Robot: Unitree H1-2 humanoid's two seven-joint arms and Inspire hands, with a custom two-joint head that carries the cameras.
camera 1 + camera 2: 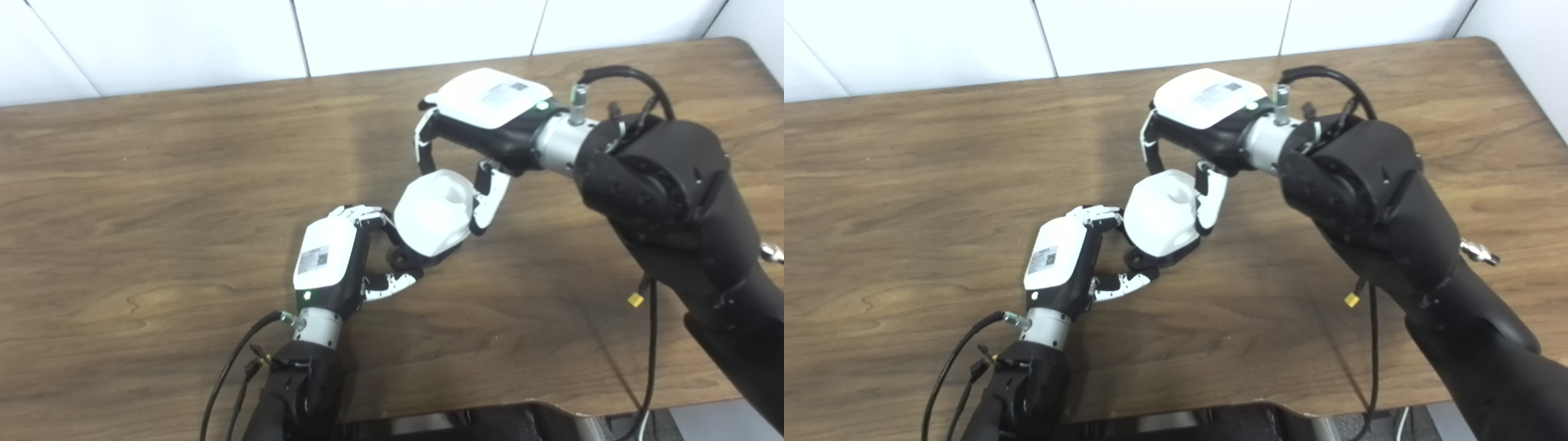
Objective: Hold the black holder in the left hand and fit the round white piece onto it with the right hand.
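Note:
The round white piece (435,212) sits on top of the black holder (407,260), whose black base shows only below and left of it, on the table. My left hand (334,260) is shut on the black holder from the left, fingers above and thumb below. My right hand (484,119) reaches in from the right and arches over the white piece. Its fingers (424,144) touch the piece's far side and its thumb (489,199) presses the right side, so it is shut on the piece.
The brown wooden table (153,202) runs to a white wall at the back. Its front edge (490,409) is near my arms. A black cable (649,343) with a yellow tag hangs from my right forearm.

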